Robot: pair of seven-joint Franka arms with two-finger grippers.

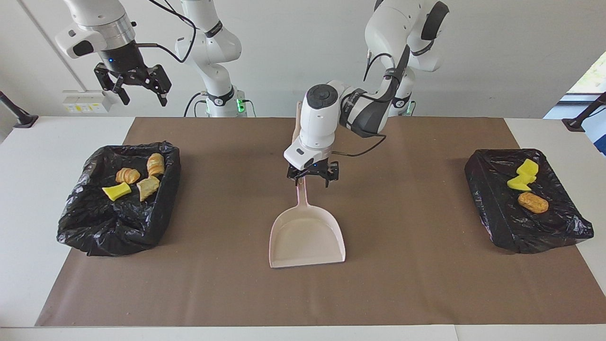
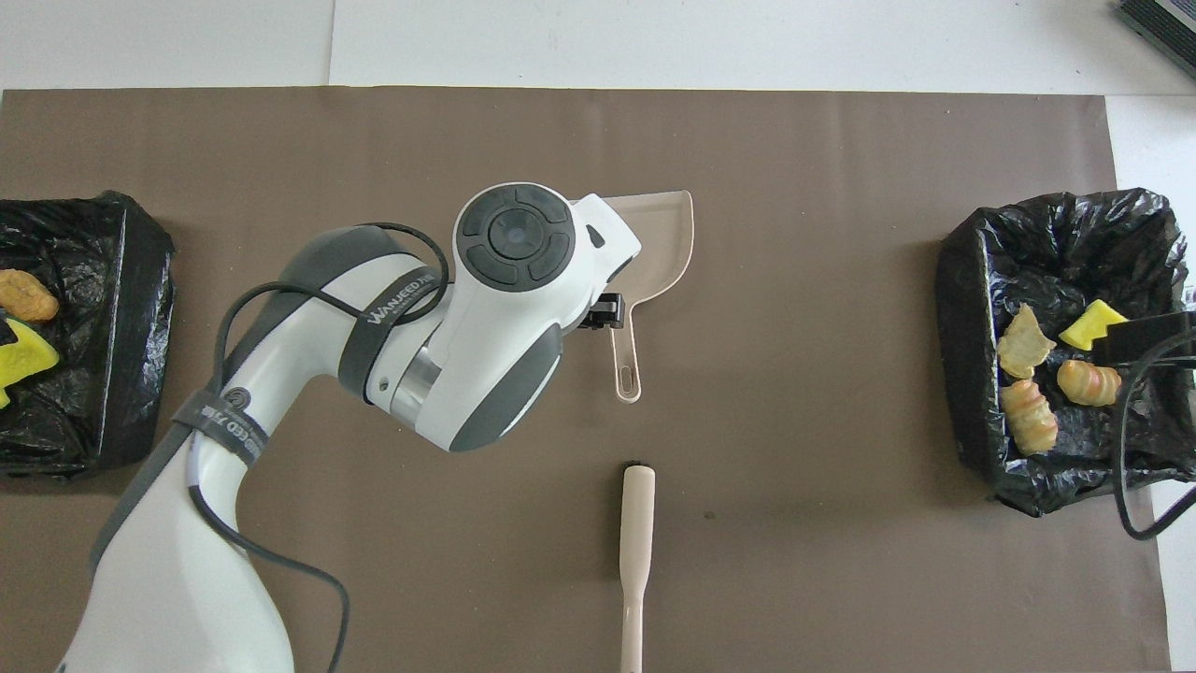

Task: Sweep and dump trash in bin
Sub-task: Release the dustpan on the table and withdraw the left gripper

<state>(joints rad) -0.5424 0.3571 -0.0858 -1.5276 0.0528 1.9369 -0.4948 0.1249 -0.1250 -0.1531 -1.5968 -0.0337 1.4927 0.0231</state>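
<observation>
Left gripper (image 1: 312, 180), fingers apart, hangs over dustpan (image 1: 307, 234) handle; careless withdrawal may snag it; right gripper (image 1: 137, 92), also apart, waits

Bright, even daylight; soft shadows.

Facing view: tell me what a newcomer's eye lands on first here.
The pale pink dustpan lies empty mid-table on the brown mat, with the left gripper open just above its handle. At each end of the table a black-lined bin holds yellow and tan trash. The right gripper waits open, high over the table's edge near its own base.
</observation>
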